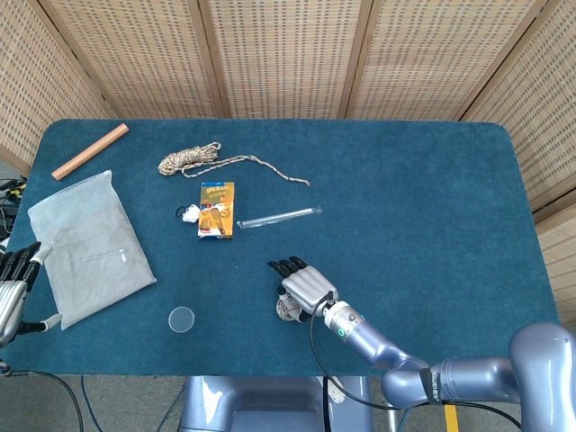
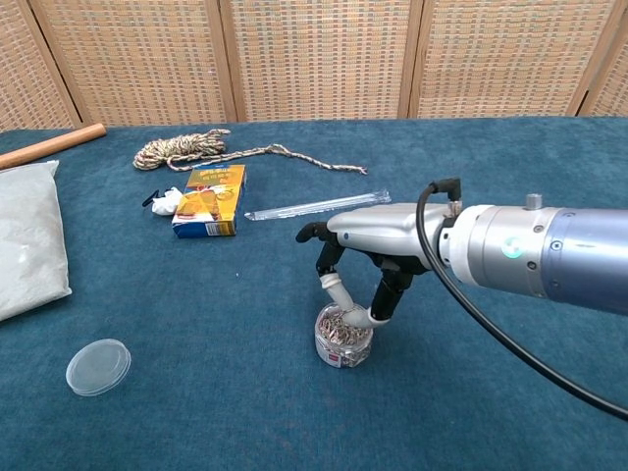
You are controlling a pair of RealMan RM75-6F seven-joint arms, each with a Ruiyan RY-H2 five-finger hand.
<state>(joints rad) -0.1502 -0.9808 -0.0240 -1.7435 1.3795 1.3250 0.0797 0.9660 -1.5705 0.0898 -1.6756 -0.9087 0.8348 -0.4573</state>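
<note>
A small clear jar (image 2: 343,340) full of paper clips stands open on the blue table, low in the middle of the head view (image 1: 288,310). My right hand (image 2: 378,235) hovers right over it, palm down. Its thumb and one finger reach down and meet at the jar's open mouth, pinching there. The other fingers point away over the cloth (image 1: 304,283). My left hand (image 1: 13,279) shows only at the head view's lower left edge, fingers apart and holding nothing, beside a grey bag (image 1: 88,243).
The jar's clear round lid (image 2: 98,366) lies to the left of the jar. Further back are an orange packet (image 2: 210,201), a white clip (image 2: 165,201), a clear tube (image 2: 314,205), a coiled rope (image 2: 182,149) and a wooden stick (image 1: 90,151).
</note>
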